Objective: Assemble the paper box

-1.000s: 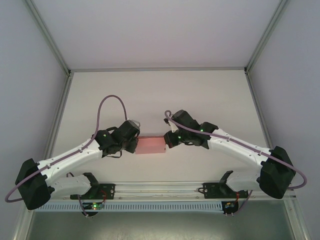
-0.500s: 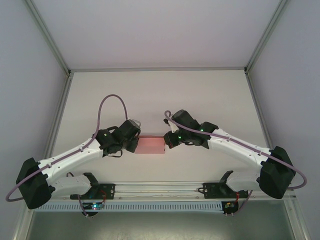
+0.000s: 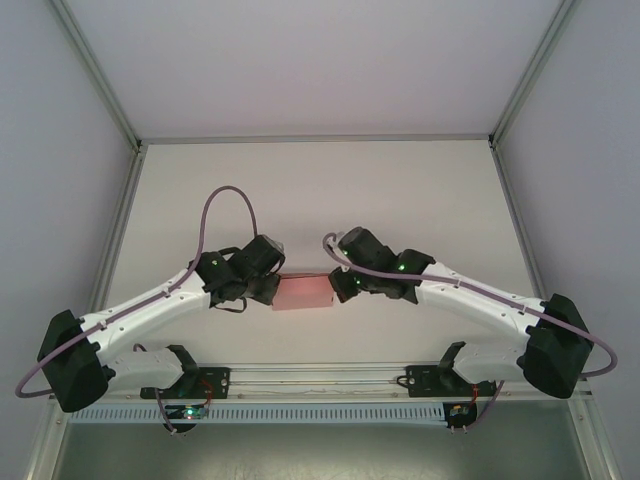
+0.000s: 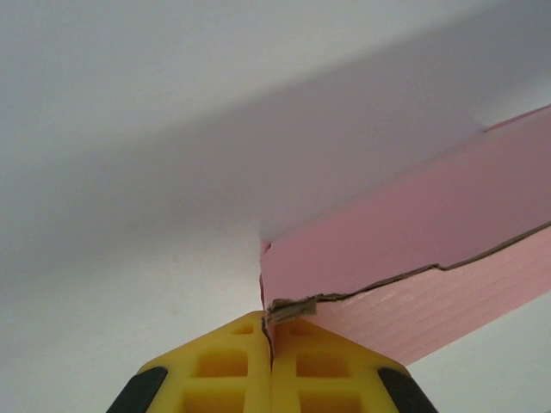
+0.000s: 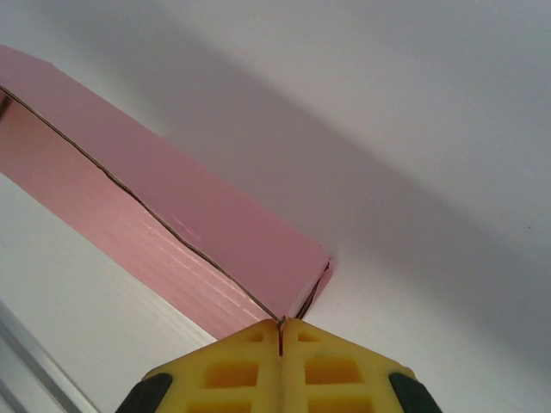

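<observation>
You are looking down on a white table [image 3: 300,190] inside a pale-walled enclosure; 2 white and black arms reach in from the near corners and meet near the middle of the table, somewhat toward its near edge.

Between them sits the paper box [image 3: 304,292], a small flat pink rectangle; its long axis runs left to right across the table, 1 short end pointing at each arm.

The left gripper [image 4: 268,331] has its 2 yellow fingers pressed together, pinching a thin, slightly ragged edge of card at the box's left end corner.

The right gripper [image 5: 281,327] is likewise closed tight, its yellow fingers meeting on a thin edge of card at the right end corner; a seam line runs along the box's side.
</observation>
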Tool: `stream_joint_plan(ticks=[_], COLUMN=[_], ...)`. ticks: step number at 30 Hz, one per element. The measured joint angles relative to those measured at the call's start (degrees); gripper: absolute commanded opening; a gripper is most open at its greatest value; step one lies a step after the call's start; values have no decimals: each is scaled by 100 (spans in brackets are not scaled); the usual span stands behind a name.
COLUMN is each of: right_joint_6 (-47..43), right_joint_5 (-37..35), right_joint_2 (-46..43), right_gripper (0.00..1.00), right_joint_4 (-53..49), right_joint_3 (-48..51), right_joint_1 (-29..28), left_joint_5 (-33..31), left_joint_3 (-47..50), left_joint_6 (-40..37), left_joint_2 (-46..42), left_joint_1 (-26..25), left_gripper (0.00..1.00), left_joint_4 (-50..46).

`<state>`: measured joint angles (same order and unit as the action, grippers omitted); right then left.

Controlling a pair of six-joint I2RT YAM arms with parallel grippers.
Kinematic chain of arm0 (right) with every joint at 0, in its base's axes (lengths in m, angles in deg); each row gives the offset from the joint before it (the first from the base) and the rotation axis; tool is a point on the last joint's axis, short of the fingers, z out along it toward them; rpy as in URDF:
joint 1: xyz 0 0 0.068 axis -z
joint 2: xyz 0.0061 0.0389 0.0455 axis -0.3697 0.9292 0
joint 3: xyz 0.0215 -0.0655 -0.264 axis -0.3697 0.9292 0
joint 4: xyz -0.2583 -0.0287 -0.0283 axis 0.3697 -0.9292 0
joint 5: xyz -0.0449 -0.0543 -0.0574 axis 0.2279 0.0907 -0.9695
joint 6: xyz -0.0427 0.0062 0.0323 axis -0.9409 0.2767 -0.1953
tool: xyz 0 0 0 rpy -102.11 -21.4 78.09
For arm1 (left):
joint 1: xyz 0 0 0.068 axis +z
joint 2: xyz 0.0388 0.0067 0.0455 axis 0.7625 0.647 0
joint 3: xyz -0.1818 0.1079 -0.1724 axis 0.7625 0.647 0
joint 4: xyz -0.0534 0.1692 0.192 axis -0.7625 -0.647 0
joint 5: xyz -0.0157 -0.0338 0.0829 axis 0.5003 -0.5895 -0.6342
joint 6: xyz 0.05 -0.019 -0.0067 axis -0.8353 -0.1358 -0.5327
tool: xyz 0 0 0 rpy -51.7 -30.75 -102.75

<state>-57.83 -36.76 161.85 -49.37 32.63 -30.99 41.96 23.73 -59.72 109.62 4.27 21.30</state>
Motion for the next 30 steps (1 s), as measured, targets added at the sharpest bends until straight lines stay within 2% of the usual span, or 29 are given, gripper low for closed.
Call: stream_joint_plan(ticks=[5,15,21,30], right_joint_6=[13,33,28,24], right_joint_5=[-691,-1410,-1617,-1781], right_joint_2=[2,28,-79,-186], right_gripper=[0,0,0,0], right_joint_4=[-39,199,422,531], right_joint_3=[46,262,470,614], right_joint_1=[-358,-649,-879,-999], left_joint_5=[415,1287,1902,2144], left_joint_3=[-186,-498,-485,-487], left_joint_6=[328,658,940,1198], left_joint_2=[144,315,310,321], left_joint_1=[72,525,942,992], left_gripper=[0,0,0,0], left_joint_4=[-245,-511,-503,-511])
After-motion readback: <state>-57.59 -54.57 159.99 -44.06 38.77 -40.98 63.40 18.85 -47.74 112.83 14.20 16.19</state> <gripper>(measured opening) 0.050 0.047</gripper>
